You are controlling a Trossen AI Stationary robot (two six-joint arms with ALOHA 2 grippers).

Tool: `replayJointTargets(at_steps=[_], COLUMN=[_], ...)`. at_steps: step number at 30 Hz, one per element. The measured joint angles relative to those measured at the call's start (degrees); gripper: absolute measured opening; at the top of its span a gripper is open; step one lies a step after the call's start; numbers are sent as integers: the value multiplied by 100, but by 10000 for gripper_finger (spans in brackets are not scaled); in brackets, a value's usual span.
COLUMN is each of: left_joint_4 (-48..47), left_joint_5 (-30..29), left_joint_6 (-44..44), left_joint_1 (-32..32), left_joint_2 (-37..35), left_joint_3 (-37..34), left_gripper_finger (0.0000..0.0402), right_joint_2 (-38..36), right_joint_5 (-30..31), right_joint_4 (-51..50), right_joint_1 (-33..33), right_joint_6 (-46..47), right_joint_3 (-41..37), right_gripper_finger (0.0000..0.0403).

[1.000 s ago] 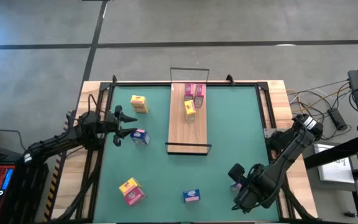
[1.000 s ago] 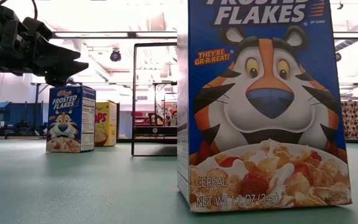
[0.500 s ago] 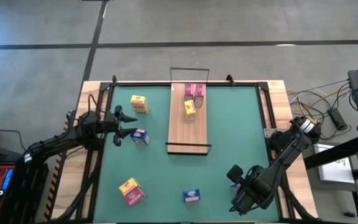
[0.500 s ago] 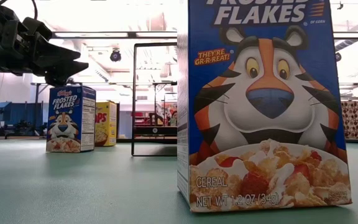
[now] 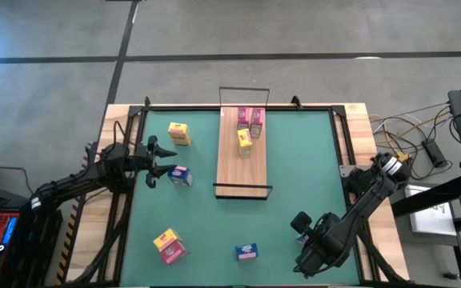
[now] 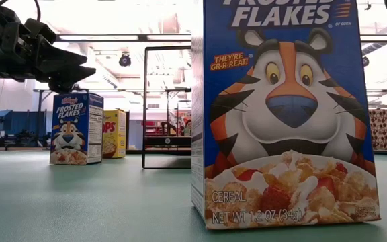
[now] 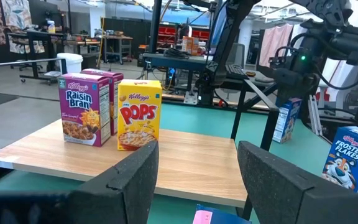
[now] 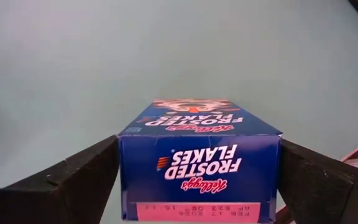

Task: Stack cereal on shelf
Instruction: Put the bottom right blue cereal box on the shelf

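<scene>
Straddling the small blue cardboard Frosted Flakes box [image 8: 199, 168] with right gripper [image 8: 197, 180], fingers spread wide either side, not yet clamping.

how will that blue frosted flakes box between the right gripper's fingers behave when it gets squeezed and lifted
The Frosted Flakes box is thin cardboard, so it probably dents under a hard squeeze. It looks light. The right gripper straddles its flat sides, so it should lift squarely, hardly slipping.

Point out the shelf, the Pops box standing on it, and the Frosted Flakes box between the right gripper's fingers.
shelf [image 5: 242, 172]: high view, bare wood.
Pops box [image 7: 139, 114]: left wrist view, yellow front.
Frosted Flakes box [image 8: 199, 163]: right wrist view, blue top panel.
</scene>
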Motion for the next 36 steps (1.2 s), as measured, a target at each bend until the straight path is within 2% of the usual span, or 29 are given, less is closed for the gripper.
replayJointTargets(at_steps=[14,18,23,28,36], left_joint_4=[0,0,1,2,0], left_joint_5=[-1,-2,-1,-2,-1], left_joint_6=[0,-2,-1,0,0], left_joint_1=[-1,-2,-2,0,-2], left_joint_2=[0,2,0,2,2], left_joint_3=[2,2,1,2,2], left_gripper_finger=[204,204,204,204,204], right_joint_2=[71,71,68,58,-249], right_joint_5=[102,200,471,1008,2209], right_joint_4=[2,-51,-365,-782,-1133], right_joint_1=[0,0,-2,-2,-6], right_joint_6=[-384,-750,-1348,-2288,-4461], right_joint_3=[0,0,0,0,0], right_gripper_finger=[288,281,290,290,282])
